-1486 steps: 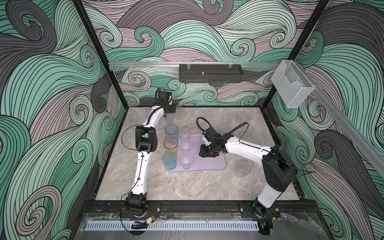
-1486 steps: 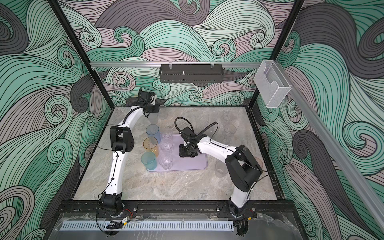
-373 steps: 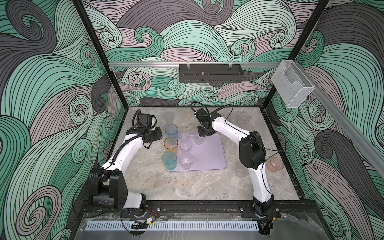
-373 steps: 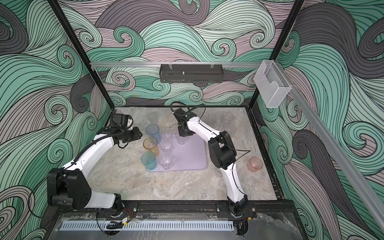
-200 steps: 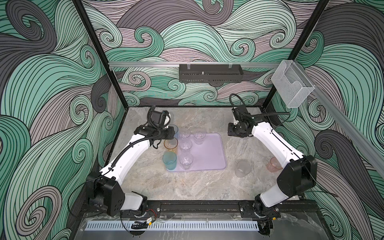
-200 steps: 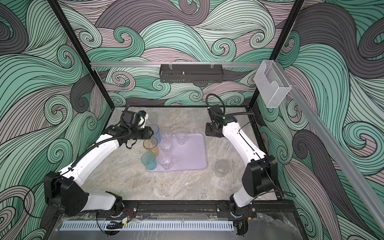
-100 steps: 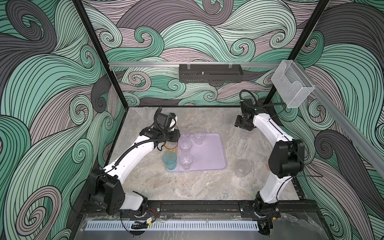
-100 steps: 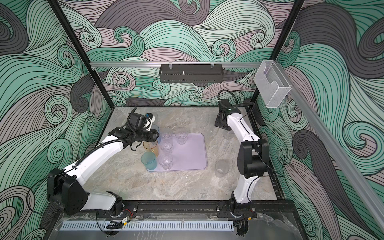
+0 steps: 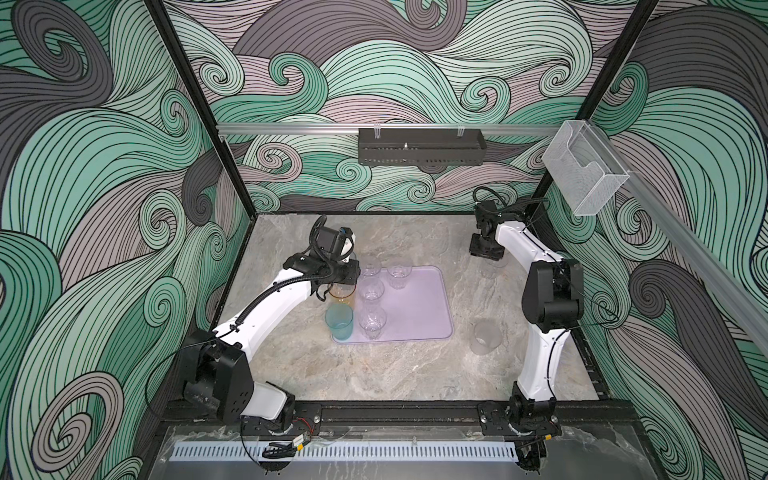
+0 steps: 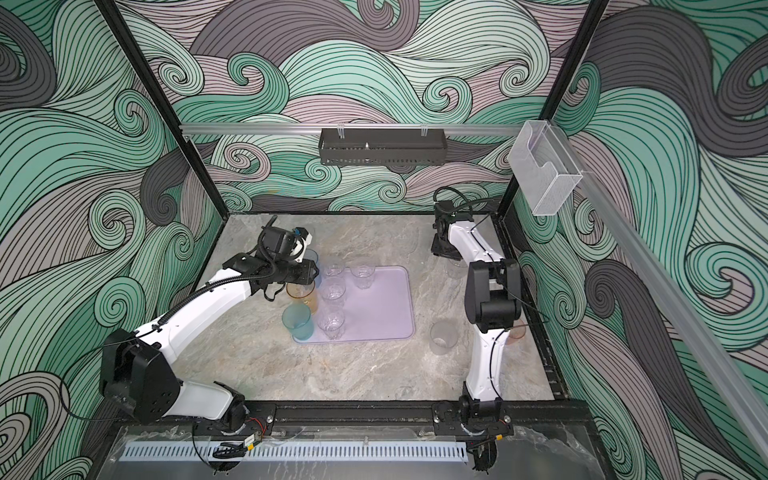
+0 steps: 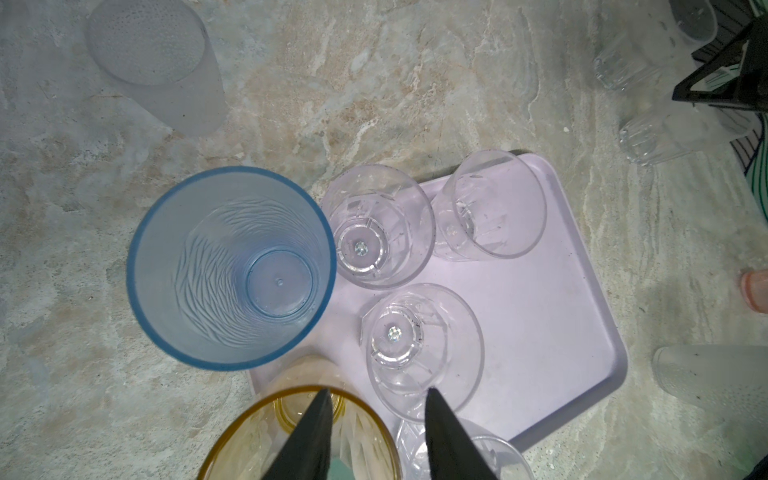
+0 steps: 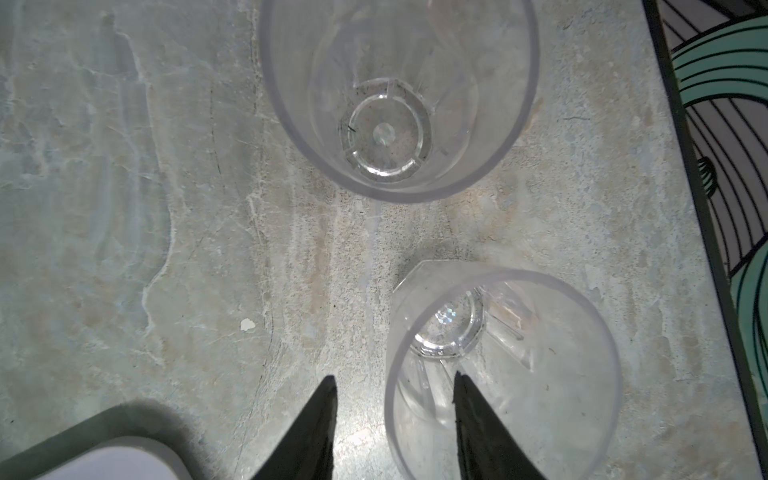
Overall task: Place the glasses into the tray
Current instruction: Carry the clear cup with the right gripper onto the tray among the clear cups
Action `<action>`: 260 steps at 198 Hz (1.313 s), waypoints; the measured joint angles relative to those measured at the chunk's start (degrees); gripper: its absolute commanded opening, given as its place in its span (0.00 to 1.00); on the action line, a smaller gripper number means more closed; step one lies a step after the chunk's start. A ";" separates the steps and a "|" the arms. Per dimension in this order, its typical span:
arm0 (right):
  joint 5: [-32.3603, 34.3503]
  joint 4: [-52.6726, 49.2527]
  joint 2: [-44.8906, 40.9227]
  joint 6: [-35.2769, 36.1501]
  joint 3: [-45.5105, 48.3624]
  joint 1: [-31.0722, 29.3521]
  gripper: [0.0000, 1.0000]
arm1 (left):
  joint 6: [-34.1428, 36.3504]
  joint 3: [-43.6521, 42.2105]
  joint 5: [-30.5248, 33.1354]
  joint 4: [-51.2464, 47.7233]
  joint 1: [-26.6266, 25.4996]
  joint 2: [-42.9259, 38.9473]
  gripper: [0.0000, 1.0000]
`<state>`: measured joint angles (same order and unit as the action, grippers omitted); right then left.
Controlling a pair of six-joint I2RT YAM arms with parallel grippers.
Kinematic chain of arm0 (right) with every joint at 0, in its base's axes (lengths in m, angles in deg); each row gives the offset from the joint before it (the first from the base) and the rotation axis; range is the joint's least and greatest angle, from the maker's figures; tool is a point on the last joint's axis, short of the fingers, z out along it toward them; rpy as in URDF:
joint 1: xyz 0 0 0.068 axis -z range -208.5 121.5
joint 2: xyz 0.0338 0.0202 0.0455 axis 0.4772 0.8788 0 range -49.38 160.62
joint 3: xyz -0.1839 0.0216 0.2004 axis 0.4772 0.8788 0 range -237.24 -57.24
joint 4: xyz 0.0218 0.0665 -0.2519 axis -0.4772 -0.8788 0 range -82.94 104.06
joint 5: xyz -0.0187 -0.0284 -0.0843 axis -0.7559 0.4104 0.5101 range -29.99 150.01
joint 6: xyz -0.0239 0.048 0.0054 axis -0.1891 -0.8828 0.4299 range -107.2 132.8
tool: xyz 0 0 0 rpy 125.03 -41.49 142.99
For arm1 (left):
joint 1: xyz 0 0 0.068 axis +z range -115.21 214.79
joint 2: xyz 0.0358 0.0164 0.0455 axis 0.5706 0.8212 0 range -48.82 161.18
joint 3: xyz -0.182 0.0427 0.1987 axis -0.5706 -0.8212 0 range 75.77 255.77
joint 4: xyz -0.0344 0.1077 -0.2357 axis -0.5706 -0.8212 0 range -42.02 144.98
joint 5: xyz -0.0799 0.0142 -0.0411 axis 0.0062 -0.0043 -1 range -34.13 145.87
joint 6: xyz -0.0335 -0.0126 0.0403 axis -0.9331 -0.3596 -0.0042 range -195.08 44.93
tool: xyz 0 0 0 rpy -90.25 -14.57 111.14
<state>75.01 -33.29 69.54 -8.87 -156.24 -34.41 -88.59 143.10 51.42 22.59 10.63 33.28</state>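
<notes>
The lavender tray (image 9: 419, 307) (image 11: 540, 311) holds a teal tumbler (image 9: 339, 322), an amber tumbler (image 9: 341, 293) (image 11: 257, 432) and several clear glasses (image 9: 371, 291). A blue tumbler (image 11: 232, 266) stands at the tray's far left corner. My left gripper (image 9: 345, 277) (image 11: 376, 392) hangs open over the amber tumbler's rim, one finger above its mouth and the other outside. At the back right, my right gripper (image 9: 484, 253) (image 12: 392, 376) is open astride the wall of a clear glass (image 12: 503, 374). A second clear glass (image 12: 399, 95) stands just beyond it.
A frosted grey cup (image 9: 484, 336) and a pink cup (image 10: 516, 332) stand right of the tray. Another frosted cup (image 11: 158, 62) lies beyond the blue tumbler. A black rack (image 9: 419, 151) and a white wire-mesh box (image 9: 584, 174) hang on the walls.
My right arm swung from beside the tray to the back right corner and its jaws are now around the clear glass's wall. My left gripper shifted over the amber tumbler.
</notes>
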 measured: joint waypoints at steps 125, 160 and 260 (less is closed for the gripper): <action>-1.55 -1.16 -3.37 0.28 1.14 -5.05 0.01 | -0.13 0.00 1.95 -0.13 0.00 0.72 0.40; -2.19 -1.79 -12.66 0.59 2.75 -13.90 0.01 | -0.72 -0.20 5.31 -0.39 1.14 -0.13 0.41; -6.29 -5.18 -24.94 -2.38 15.89 -39.71 0.04 | -5.62 -2.03 4.22 -5.27 12.74 -6.54 0.41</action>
<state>68.72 -38.47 44.60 -11.25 -140.35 -74.13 -94.21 141.07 55.64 17.33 23.37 26.75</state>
